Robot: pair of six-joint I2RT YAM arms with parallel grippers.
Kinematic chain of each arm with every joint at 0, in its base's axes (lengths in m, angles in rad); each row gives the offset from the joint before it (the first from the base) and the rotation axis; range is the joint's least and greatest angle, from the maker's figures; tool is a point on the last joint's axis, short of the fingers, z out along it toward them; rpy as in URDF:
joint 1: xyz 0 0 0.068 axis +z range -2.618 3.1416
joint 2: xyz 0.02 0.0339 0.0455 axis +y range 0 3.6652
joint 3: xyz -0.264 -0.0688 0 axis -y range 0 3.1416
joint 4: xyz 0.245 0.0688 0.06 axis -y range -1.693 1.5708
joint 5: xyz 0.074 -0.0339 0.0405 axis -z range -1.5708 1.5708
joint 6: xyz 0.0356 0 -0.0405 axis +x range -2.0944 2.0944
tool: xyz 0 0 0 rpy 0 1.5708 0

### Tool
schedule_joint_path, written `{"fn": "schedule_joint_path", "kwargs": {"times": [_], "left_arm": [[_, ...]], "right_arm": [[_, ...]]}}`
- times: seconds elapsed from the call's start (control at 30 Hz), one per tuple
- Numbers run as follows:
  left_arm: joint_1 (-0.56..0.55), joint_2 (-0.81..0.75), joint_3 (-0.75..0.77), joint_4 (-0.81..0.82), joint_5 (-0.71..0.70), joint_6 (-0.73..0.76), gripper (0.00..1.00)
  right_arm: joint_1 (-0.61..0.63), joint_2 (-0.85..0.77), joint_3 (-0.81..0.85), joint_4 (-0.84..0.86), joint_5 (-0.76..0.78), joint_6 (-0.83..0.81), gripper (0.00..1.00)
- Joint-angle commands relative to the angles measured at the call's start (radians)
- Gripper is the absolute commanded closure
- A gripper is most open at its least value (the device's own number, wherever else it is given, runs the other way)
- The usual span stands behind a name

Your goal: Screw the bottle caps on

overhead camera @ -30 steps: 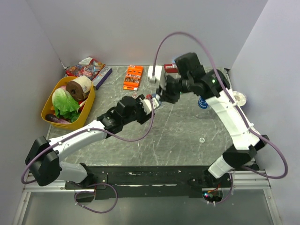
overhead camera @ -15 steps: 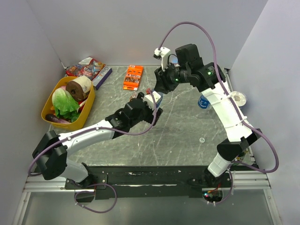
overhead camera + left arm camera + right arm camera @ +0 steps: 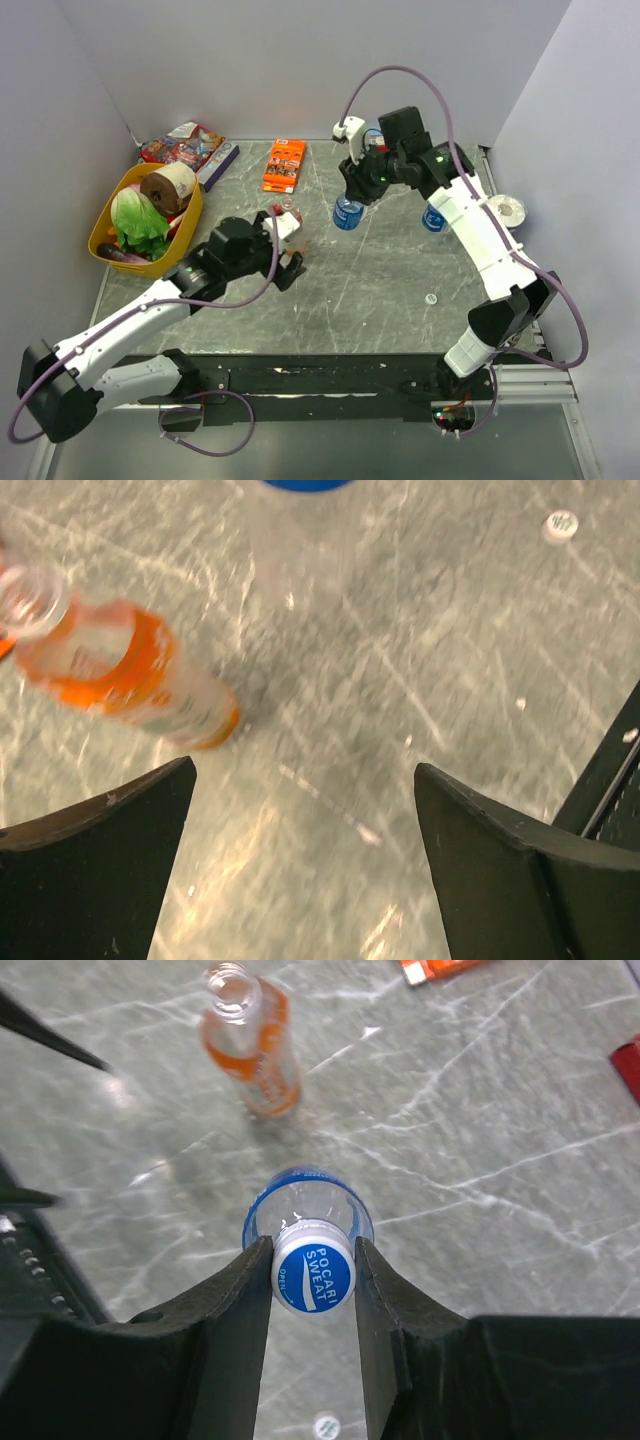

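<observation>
The right gripper (image 3: 312, 1260) is pinched narrowly on the blue cap (image 3: 314, 1282) marked Pocari Sweat, which sits on top of the blue-labelled bottle (image 3: 300, 1190), out over the middle of the table (image 3: 400, 290). The bottle's base is clear of the surface. The left gripper (image 3: 302, 770) is spread wide and holds nothing, hovering just beside the uncapped orange bottle (image 3: 130, 670). The whitish cap (image 3: 560, 523) lies well apart on bare table. These small clear bottles look light, thin-walled and smooth, so they are likely to dent or spin under a hard squeeze. The label band probably gives the steadiest hold on the body. The stiff cap is best taken across its rim. The orange bottle is open, so tipping it may spill liquid.
</observation>
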Motion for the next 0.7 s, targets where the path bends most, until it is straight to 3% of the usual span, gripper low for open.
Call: {"fn": "schedule_joint_path", "kwargs": {"times": [0.0, 0.33, 0.67], "left_arm": [[0.059, -0.05, 0.024, -0.148, 0.114, 0.028, 0.04], [0.181, -0.083, 0.012, -0.103, 0.183, -0.044, 0.04], [0.214, -0.075, 0.026, -0.105, 0.186, -0.022, 0.04]], "right_arm": [[-0.017, -0.015, -0.112, 0.239, 0.07, -0.1, 1.0], [-0.058, 0.131, -0.112, 0.366, 0.139, -0.116, 1.0], [-0.069, 0.245, -0.072, 0.386, 0.164, -0.087, 1.0]]}}
